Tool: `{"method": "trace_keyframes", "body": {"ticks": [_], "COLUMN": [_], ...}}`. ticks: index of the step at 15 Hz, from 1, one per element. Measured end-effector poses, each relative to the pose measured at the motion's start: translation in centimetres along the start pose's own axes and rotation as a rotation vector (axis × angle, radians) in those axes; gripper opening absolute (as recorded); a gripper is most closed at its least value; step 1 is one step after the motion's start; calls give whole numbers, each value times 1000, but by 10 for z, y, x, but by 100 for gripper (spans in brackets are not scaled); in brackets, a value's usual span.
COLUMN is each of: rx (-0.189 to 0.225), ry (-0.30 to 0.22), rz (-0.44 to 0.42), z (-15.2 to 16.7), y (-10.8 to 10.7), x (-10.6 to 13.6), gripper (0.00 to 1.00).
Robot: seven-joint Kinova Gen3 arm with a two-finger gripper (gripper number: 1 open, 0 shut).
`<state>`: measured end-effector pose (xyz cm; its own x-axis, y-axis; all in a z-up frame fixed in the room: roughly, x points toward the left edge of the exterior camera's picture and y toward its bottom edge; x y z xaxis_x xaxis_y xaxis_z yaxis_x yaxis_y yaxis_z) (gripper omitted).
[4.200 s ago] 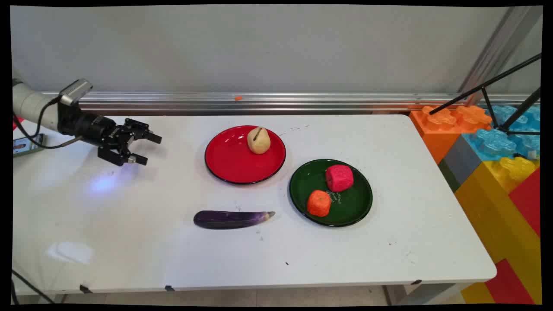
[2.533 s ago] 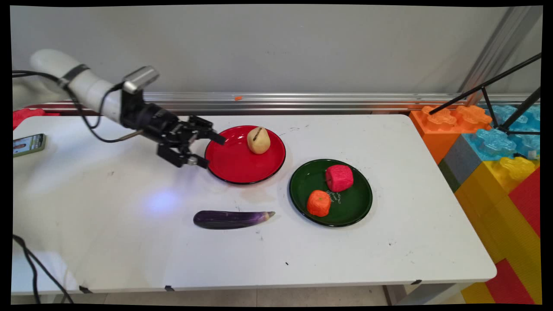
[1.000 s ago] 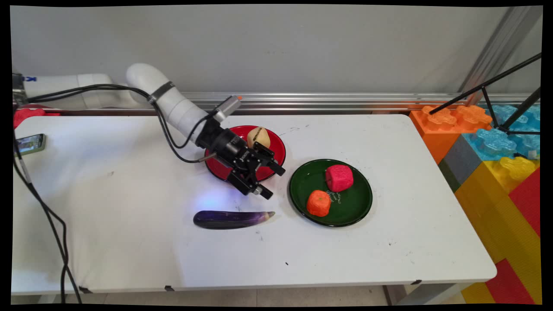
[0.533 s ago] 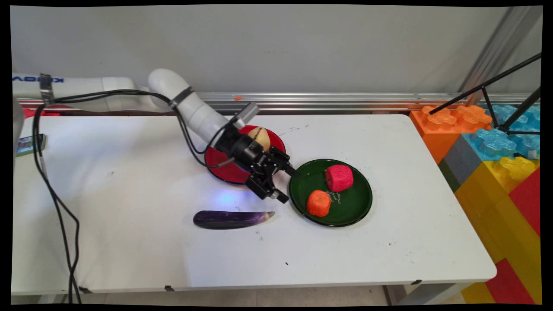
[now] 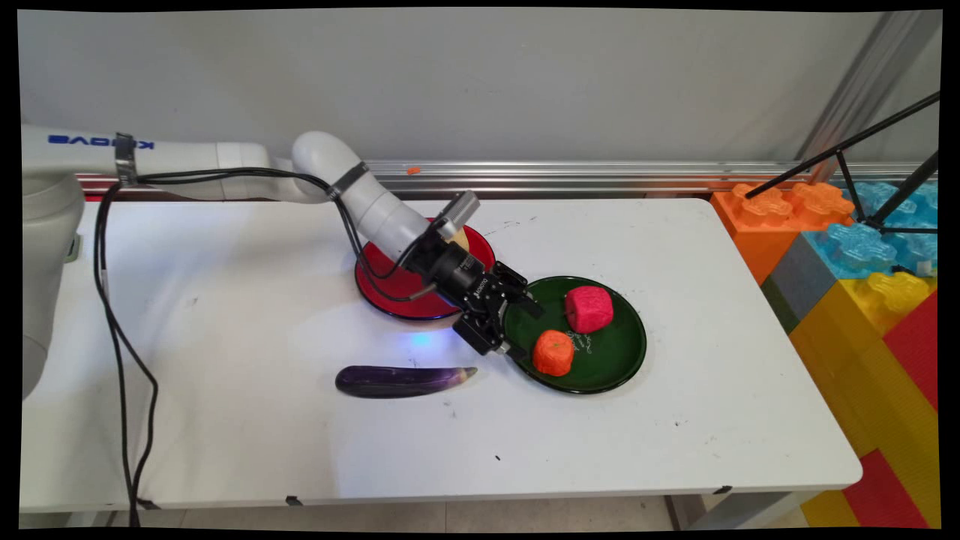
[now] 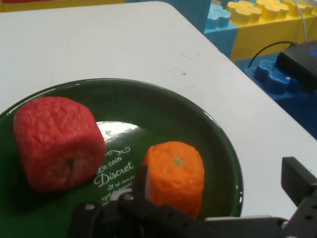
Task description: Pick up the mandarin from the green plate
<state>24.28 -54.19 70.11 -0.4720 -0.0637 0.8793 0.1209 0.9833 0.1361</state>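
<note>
Jaws gape over green plate (image 5: 600, 375) beside orange fruit (image 6: 174, 176); only hand view reads "Discret".

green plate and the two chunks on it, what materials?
Round dark green plate: glossy, likely glazed ceramic or melamine; sharp highlight, white printed lettering. Red blocky chunk and orange chunk: matte, pitted, probably foam toy food. The open claw hovers by the orange one.

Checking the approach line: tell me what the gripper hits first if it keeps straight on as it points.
Probably the orange fruit on the green plate: it sits right ahead of the open gripper, though depth is unclear.
</note>
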Motion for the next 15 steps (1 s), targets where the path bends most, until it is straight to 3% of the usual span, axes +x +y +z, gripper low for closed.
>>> {"method": "trace_keyframes", "body": {"ticks": [15], "rx": [18], "ry": [-32], "rz": [62], "z": [33], "y": [-25], "x": [-9], "gripper": [100]}}
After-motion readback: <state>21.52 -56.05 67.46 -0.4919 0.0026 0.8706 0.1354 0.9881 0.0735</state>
